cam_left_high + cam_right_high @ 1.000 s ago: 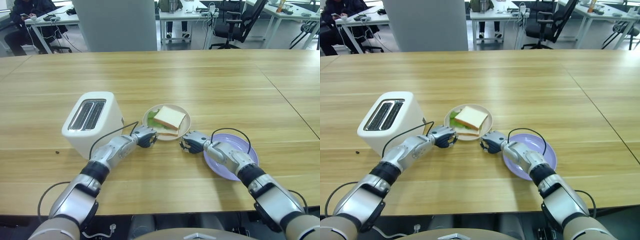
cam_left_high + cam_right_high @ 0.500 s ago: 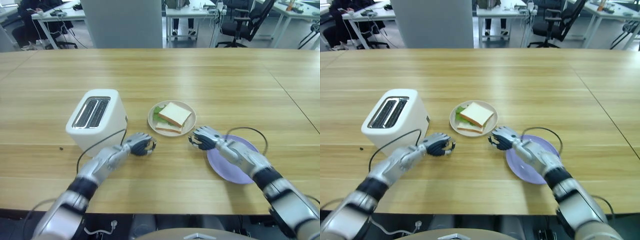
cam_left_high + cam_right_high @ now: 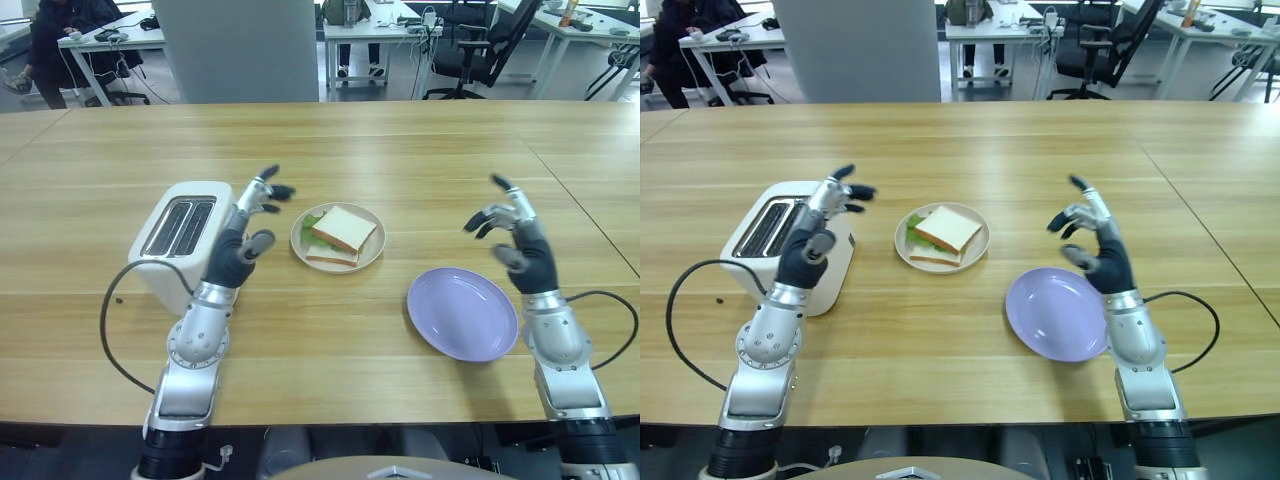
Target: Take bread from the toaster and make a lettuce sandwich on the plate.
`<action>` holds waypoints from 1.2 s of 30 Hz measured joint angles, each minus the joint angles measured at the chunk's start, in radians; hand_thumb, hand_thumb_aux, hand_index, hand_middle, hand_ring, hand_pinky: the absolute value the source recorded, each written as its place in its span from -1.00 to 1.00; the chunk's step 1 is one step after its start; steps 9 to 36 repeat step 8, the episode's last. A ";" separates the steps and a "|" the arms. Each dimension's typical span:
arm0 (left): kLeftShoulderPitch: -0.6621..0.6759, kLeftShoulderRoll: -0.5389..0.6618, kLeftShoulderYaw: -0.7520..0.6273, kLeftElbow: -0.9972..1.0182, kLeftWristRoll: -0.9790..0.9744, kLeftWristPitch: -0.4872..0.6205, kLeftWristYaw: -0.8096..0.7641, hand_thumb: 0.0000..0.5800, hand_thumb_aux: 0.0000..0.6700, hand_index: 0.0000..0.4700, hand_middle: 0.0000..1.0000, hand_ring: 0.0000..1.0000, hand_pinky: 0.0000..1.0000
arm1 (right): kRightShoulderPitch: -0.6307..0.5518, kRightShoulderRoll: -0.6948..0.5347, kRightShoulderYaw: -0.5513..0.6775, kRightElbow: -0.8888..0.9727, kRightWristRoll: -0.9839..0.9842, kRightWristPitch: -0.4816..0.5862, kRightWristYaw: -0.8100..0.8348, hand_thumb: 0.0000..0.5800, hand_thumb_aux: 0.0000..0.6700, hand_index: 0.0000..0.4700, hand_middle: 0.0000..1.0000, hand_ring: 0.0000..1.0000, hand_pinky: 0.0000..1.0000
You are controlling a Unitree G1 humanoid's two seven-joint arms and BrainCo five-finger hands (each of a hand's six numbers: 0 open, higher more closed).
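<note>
Fingers [image 3: 258,190] splayed — left hand [image 3: 240,248], right hand [image 3: 526,250] flank sandwich [image 3: 343,230].

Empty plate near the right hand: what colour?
Lavender purple, plain; the plate shows best in the left eye view.

The table [image 3: 420,160] is light wood with a clear grain and a soft sheen. The toaster [image 3: 150,275] has a smooth cream shell that looks like matt plastic, with dull metal in its slots. The purple plate [image 3: 462,315] is smooth and slightly glossy, and the bread [image 3: 345,228] looks soft and porous.
</note>
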 measured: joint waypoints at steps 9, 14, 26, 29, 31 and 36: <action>0.045 -0.009 0.076 0.081 -0.111 -0.160 0.004 -1.00 -1.00 -1.00 -1.00 -1.00 -1.00 | -0.002 0.054 -0.045 0.126 0.041 -0.146 0.006 -1.00 -1.00 -1.00 -1.00 -1.00 -1.00; 0.045 -0.009 0.076 0.081 -0.111 -0.160 0.004 -1.00 -1.00 -1.00 -1.00 -1.00 -1.00 | -0.002 0.054 -0.045 0.126 0.041 -0.146 0.006 -1.00 -1.00 -1.00 -1.00 -1.00 -1.00; 0.045 -0.009 0.076 0.081 -0.111 -0.160 0.004 -1.00 -1.00 -1.00 -1.00 -1.00 -1.00 | -0.002 0.054 -0.045 0.126 0.041 -0.146 0.006 -1.00 -1.00 -1.00 -1.00 -1.00 -1.00; 0.045 -0.009 0.076 0.081 -0.111 -0.160 0.004 -1.00 -1.00 -1.00 -1.00 -1.00 -1.00 | -0.002 0.054 -0.045 0.126 0.041 -0.146 0.006 -1.00 -1.00 -1.00 -1.00 -1.00 -1.00; 0.045 -0.009 0.076 0.081 -0.111 -0.160 0.004 -1.00 -1.00 -1.00 -1.00 -1.00 -1.00 | -0.002 0.054 -0.045 0.126 0.041 -0.146 0.006 -1.00 -1.00 -1.00 -1.00 -1.00 -1.00; 0.045 -0.009 0.076 0.081 -0.111 -0.160 0.004 -1.00 -1.00 -1.00 -1.00 -1.00 -1.00 | -0.002 0.054 -0.045 0.126 0.041 -0.146 0.006 -1.00 -1.00 -1.00 -1.00 -1.00 -1.00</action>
